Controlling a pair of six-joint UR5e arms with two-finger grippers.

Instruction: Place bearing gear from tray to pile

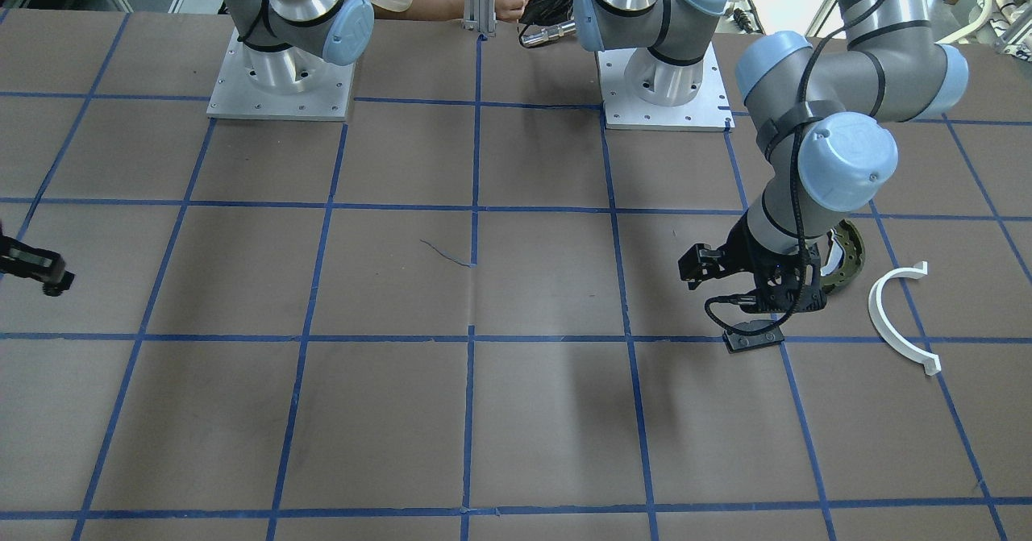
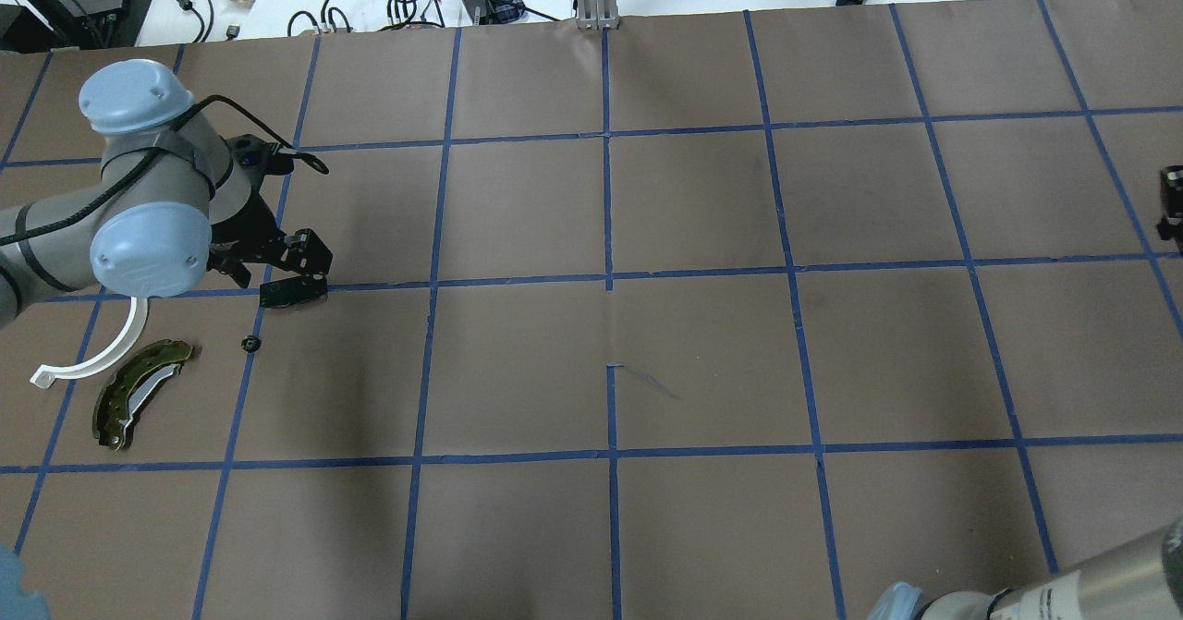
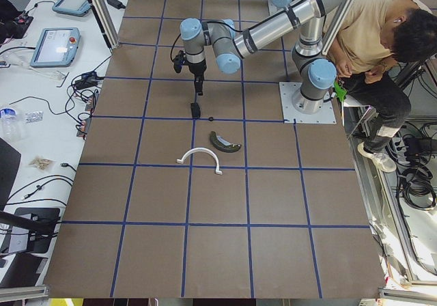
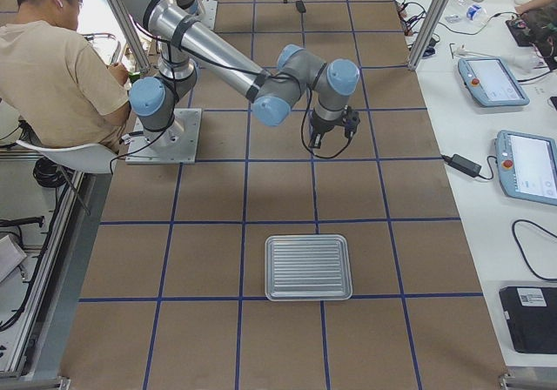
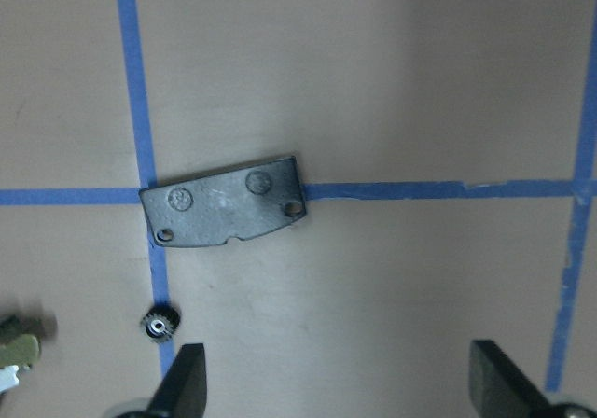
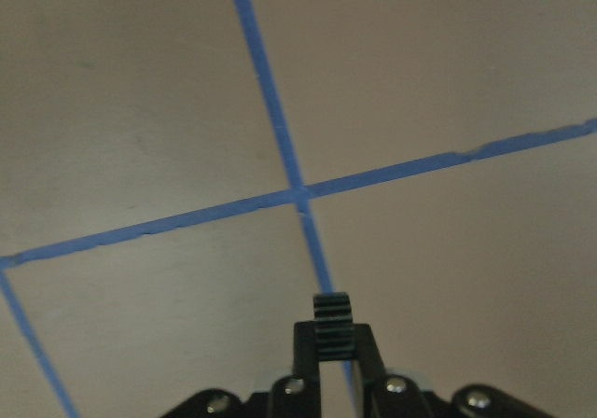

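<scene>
As seen from the table's right end, nearest: ribbed metal tray. Beyond, right gripper pinching the bearing gear above a tape crossing. Farthest, left gripper spread wide over the black pad; beside that, another small gear, white half-ring, brake shoe partly hidden by the left arm.

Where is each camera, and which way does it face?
Front-facing: across table, facing both bases.
Overhead: from behind, looking down; left arm.
Exterior left: table's end; left arm near.
Exterior right: opposite end; right arm near.
Left wrist: down onto black pad; left gripper open.
Right wrist: downward; right gripper clamps gear.
Shared: overhead, left wrist show black pad.
</scene>
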